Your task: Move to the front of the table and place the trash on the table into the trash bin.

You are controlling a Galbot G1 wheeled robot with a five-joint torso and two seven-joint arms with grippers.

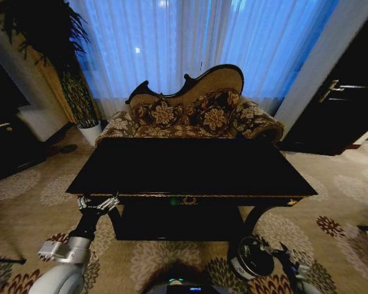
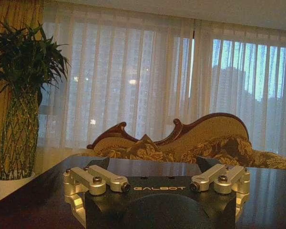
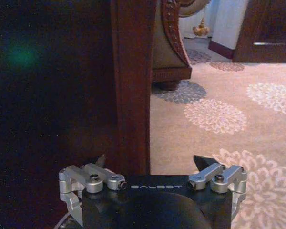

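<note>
At the far left of the head view a tall potted plant [image 1: 73,73] stood beside the curtains. The left gripper [image 1: 98,203] was raised just at the front left corner of the table [image 1: 190,166], well above the height of its gold-trimmed edge. In the left wrist view that gripper [image 2: 157,183] looked across the glossy top toward the sofa [image 2: 190,143], with its linkage arms spread wide and nothing between them, so it stood open. The black table top lay right ahead of it and slightly below.

The table filled the middle of the head view, with the gold ornament [image 1: 187,200] on its front rail and the patterned sofa behind it.

To the right, the trash bin [image 1: 253,257] stood on the floral carpet [image 1: 331,202] beside the table's front right leg. The right gripper [image 1: 288,254] hung low, just beside the bin's right side. In the right wrist view the right gripper [image 3: 155,171] was spread apart, empty, facing a dark wooden table leg [image 3: 131,86] close ahead.
</note>
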